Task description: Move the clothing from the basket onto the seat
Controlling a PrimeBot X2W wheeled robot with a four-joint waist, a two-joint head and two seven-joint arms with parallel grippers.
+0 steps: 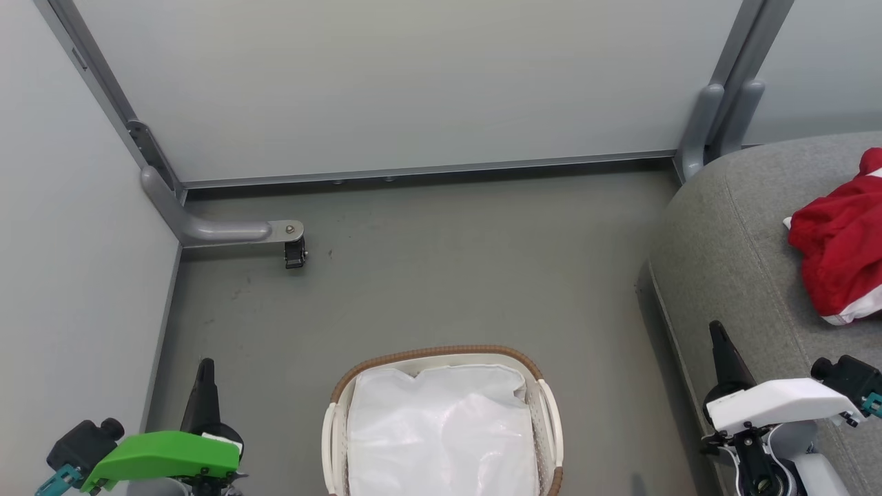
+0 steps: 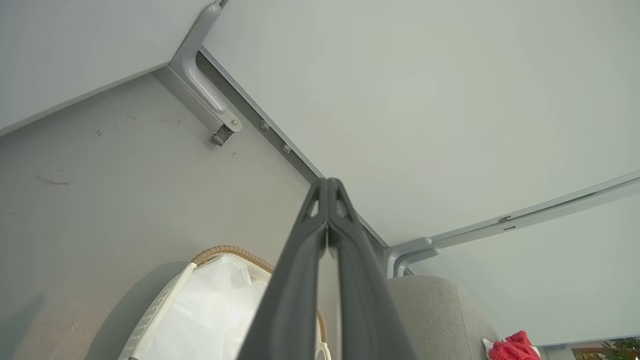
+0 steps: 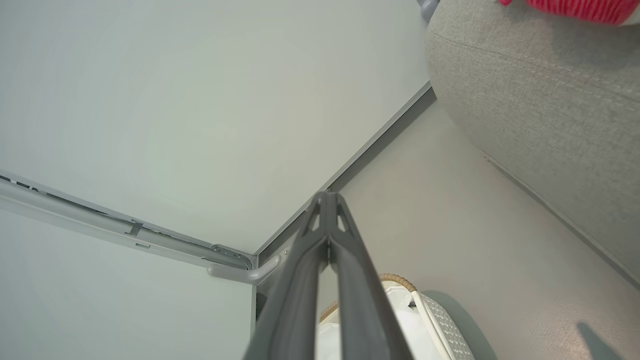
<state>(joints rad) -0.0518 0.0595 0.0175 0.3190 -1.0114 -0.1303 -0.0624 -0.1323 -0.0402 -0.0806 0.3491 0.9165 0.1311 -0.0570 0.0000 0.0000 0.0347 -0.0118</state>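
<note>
Head view, left to right: left gripper (image 1: 205, 375) low left, fingers pressed together, holding nothing. Basket (image 1: 441, 353) bottom centre, white liner (image 1: 441, 427) inside, no red in it. Seat (image 1: 730, 227) at right, red clothing (image 1: 837, 248) heaped on top, well apart from basket. Right gripper (image 1: 719, 341) near seat edge, clenched, empty. Judgement: transfer looks done, nothing left to move.

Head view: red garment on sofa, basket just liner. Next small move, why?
Probably just hold both arms at rest: the clothing lies on the seat, the basket holds only its white liner, and the left gripper and right gripper are shut and empty.
</note>
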